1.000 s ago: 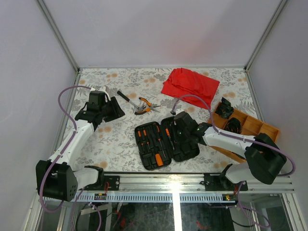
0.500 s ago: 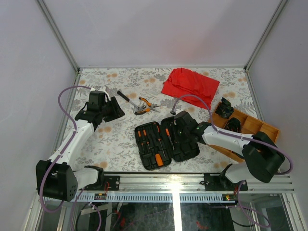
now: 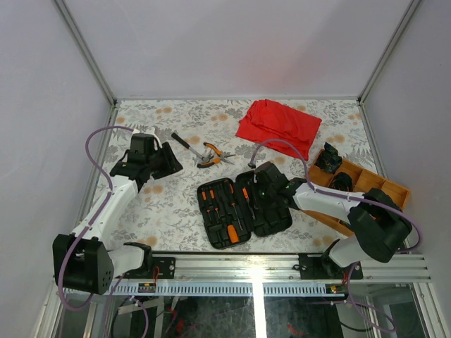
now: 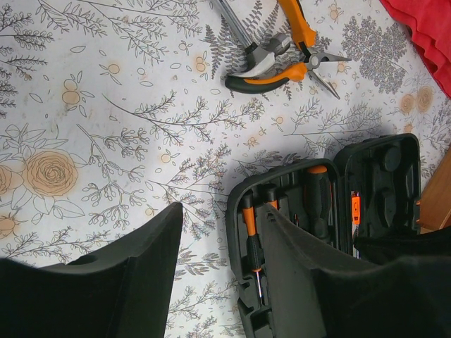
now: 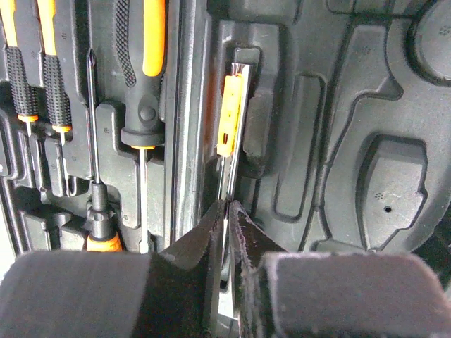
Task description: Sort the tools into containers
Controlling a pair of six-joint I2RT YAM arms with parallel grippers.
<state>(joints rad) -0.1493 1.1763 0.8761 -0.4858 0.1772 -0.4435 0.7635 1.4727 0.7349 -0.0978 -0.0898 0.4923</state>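
The right gripper (image 5: 227, 211) is shut on nothing over the middle of a slim knife (image 5: 229, 105) lying straight ahead in its case (image 5: 338, 105) slot, probably light, stiff, slick steel, better held at its orange slider; the left gripper (image 4: 222, 211) hangs released, pliers (image 4: 301, 35) far ahead.

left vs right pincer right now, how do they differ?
The left pincer is open with nothing between its fingers; the right pincer is fully shut on nothing, just above a slim orange tool. The left pincer hangs over the table, clear of the case; the right pincer is down inside the case's emptier half. Both have black fingers and point down at the table.
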